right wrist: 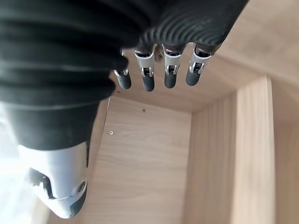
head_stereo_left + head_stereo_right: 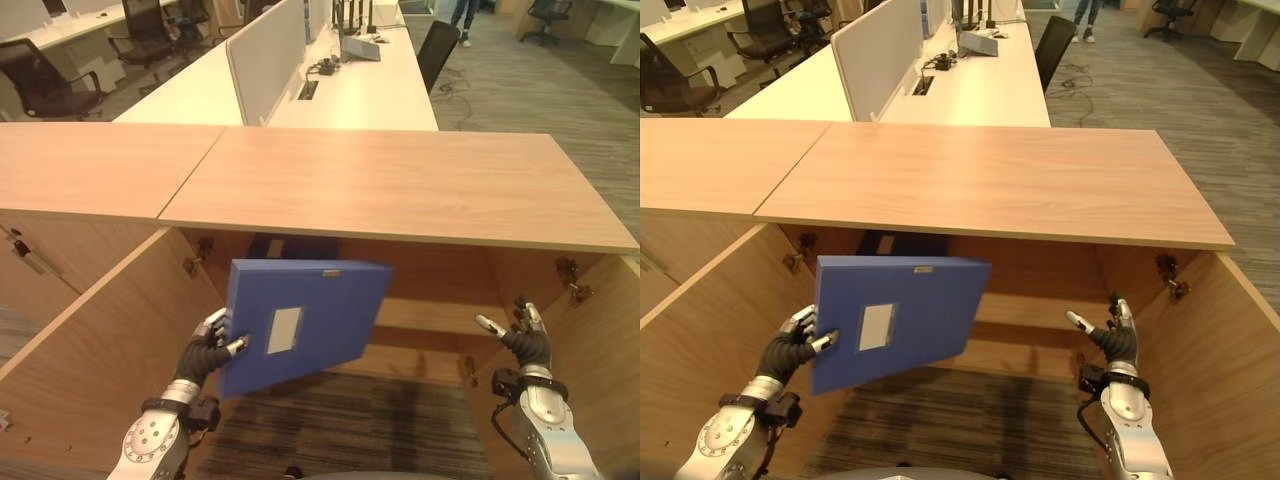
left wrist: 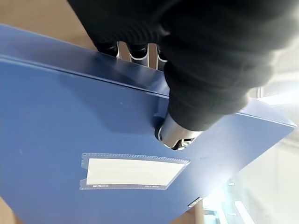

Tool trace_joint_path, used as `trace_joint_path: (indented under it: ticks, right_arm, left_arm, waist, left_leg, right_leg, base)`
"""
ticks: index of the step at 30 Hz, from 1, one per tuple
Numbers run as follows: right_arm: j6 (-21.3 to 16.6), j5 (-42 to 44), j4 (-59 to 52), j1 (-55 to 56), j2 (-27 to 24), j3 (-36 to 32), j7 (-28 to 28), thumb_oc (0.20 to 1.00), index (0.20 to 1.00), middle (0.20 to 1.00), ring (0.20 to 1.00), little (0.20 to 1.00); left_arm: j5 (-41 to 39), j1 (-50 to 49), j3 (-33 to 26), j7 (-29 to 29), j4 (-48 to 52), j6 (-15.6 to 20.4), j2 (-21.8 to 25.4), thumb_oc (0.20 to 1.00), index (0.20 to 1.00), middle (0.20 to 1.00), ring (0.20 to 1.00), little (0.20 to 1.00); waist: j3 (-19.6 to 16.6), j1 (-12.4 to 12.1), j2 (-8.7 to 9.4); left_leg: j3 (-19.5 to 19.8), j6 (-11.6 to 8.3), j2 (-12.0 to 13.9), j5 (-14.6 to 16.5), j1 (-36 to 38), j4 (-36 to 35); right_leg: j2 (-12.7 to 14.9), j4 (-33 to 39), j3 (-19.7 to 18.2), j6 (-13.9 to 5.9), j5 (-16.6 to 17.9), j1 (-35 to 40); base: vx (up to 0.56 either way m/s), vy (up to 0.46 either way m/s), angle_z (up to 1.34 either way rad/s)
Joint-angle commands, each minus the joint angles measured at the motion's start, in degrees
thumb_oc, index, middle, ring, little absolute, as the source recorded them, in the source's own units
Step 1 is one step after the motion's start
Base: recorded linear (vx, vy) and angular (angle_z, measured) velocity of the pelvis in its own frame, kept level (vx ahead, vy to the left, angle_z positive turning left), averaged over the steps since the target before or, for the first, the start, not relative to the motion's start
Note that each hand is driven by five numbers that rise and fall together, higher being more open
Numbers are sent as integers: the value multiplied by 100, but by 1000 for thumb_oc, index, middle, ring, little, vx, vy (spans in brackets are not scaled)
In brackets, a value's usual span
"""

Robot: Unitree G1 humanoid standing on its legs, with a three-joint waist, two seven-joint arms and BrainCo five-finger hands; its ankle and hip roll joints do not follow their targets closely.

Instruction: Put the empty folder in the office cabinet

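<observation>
A blue folder [image 2: 300, 320] with a white label pocket hangs tilted in front of the open wooden cabinet [image 2: 400, 180]. My left hand [image 2: 208, 348] is shut on its lower left edge, thumb on the front face and fingers behind; the folder [image 3: 93, 140] and my left hand's thumb [image 3: 175, 133] show close up in the left wrist view. The folder's far edge is just below the front edge of the cabinet's top board. My right hand [image 2: 525, 340] is open, fingers straight, held empty near the cabinet's right side wall. The right wrist view has those fingers [image 1: 159, 77] pointing at the bare inner shelf boards [image 1: 149, 154].
Both cabinet doors stand swung out, the left door [image 2: 90, 350] and the right door [image 2: 610, 340], flanking my arms. A second cabinet top [image 2: 90, 165] adjoins on the left. Beyond lie white desks with a divider [image 2: 270, 55] and office chairs; a person's legs [image 2: 464, 15] are far back.
</observation>
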State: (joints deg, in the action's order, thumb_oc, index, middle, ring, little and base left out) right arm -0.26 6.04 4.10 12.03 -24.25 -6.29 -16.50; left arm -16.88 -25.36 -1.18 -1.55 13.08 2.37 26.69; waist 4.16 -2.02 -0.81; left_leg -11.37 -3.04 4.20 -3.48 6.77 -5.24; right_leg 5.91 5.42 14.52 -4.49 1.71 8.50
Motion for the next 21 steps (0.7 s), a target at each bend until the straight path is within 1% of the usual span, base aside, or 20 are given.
trace_joint_path:
  ticks: [1, 2, 4, 7, 8, 9, 11, 12, 13, 16, 19, 20, 21]
  right_arm:
    - [369, -2278, -477, -328, -903, -594, -306, 1000, 1000, 1000, 1000, 1000]
    - [411, -2551, -633, -346, -974, -687, -312, 1000, 1000, 1000, 1000, 1000]
    - [304, -2855, -908, -345, -1062, -813, -292, 1000, 1000, 1000, 1000, 1000]
    - [91, -3146, -1241, -396, -1165, -694, -110, 1000, 1000, 1000, 1000, 1000]
    - [-93, -3104, -1401, -480, -1153, -504, 76, 1000, 1000, 1000, 1000, 1000]
    - [-101, -3101, -1393, -491, -1146, -501, 84, 1000, 1000, 1000, 1000, 1000]
    - [-257, -2922, -1384, -666, -1116, -117, 254, 1000, 1000, 1000, 1000, 1000]
    - [-404, -2688, -1302, -855, -1088, 191, 453, 1000, 1000, 1000, 1000, 1000]
    - [-414, -2674, -1275, -883, -1088, 200, 457, 1000, 1000, 1000, 1000, 1000]
    - [-593, -2384, -1223, -1185, -1064, 708, 809, 1000, 1000, 1000, 1000, 1000]
    - [-637, -2052, -1088, -1348, -995, 955, 962, 1000, 1000, 1000, 1000, 1000]
    - [-649, -1651, -1043, -1451, -887, 1187, 1202, 1000, 1000, 1000, 1000, 1000]
    - [-649, -1631, -1034, -1468, -886, 1189, 1214, 1000, 1000, 1000, 1000, 1000]
  left_arm:
    - [699, 92, -671, 142, 164, 529, 90, 200, 200, 200, 200, 200]
    - [869, 71, -776, 165, 187, 544, 109, 200, 200, 200, 200, 200]
    - [1209, 54, -919, 183, 234, 629, 219, 200, 200, 200, 200, 200]
    - [1548, 145, -1000, 98, 521, 841, 504, 200, 200, 200, 200, 200]
    - [1603, 235, -1007, 52, 790, 977, 669, 200, 200, 200, 200, 200]
    - [1601, 231, -1019, 47, 796, 977, 674, 200, 200, 200, 200, 200]
    - [1548, 447, -831, -72, 1109, 1126, 871, 200, 200, 200, 200, 200]
    - [1444, 633, -696, -172, 1313, 1218, 1033, 200, 200, 200, 200, 200]
    - [1435, 637, -707, -177, 1312, 1216, 1040, 200, 200, 200, 200, 200]
    - [1285, 909, -433, -386, 1502, 1295, 1296, 200, 200, 200, 200, 200]
    - [1262, 1074, -337, -432, 1555, 1324, 1413, 200, 200, 200, 200, 200]
    - [1293, 1191, -267, -484, 1577, 1310, 1524, 200, 200, 200, 200, 200]
    - [1293, 1198, -273, -484, 1572, 1308, 1530, 200, 200, 200, 200, 200]
  waist:
    - [-71, -27, 201]
    - [-75, -24, 197]
    - [-83, -32, 214]
    - [-89, -59, 228]
    - [-95, -67, 248]
    - [-91, -64, 256]
    - [-101, -68, 266]
    - [-101, -73, 272]
    - [-94, -71, 278]
    - [-98, -71, 282]
    - [-96, -73, 280]
    - [-97, -72, 271]
    - [-91, -69, 277]
  left_leg:
    - [457, 145, -146, 688, 173, 24]
    - [465, 149, -148, 687, 161, 24]
    - [477, 152, -141, 681, 150, 24]
    - [483, 152, -133, 680, 141, 24]
    - [478, 145, -127, 677, 140, 24]
    - [478, 144, -127, 677, 140, 24]
    - [469, 138, -120, 673, 151, 24]
    - [465, 130, -122, 670, 162, 24]
    - [463, 129, -122, 671, 163, 24]
    - [446, 111, -115, 674, 182, 24]
    - [437, 101, -112, 667, 194, 24]
    - [423, 87, -110, 663, 206, 24]
    - [422, 85, -109, 663, 207, 24]
  right_leg:
    - [136, -42, -75, -270, -154, 86]
    - [134, -42, -75, -271, -157, 76]
    - [133, -42, -66, -270, -160, 73]
    - [142, -42, -54, -275, -169, 80]
    - [148, -42, -47, -279, -170, 86]
    - [148, -42, -47, -279, -171, 86]
    - [159, -42, -39, -279, -162, 92]
    - [160, -42, -42, -279, -158, 96]
    - [159, -42, -44, -278, -159, 96]
    - [164, -42, -47, -281, -158, 105]
    - [166, -42, -47, -278, -151, 112]
    - [164, -42, -48, -277, -152, 121]
    - [163, -42, -48, -276, -153, 122]
  base:
    - [0, 0, 0]
    - [0, 0, 0]
    - [0, 0, 0]
    - [0, 0, 0]
    - [0, 0, 0]
    - [0, 0, 0]
    - [0, 0, 0]
    - [0, 0, 0]
    - [0, 0, 0]
    - [0, 0, 0]
    - [0, 0, 0]
    - [0, 0, 0]
    - [0, 0, 0]
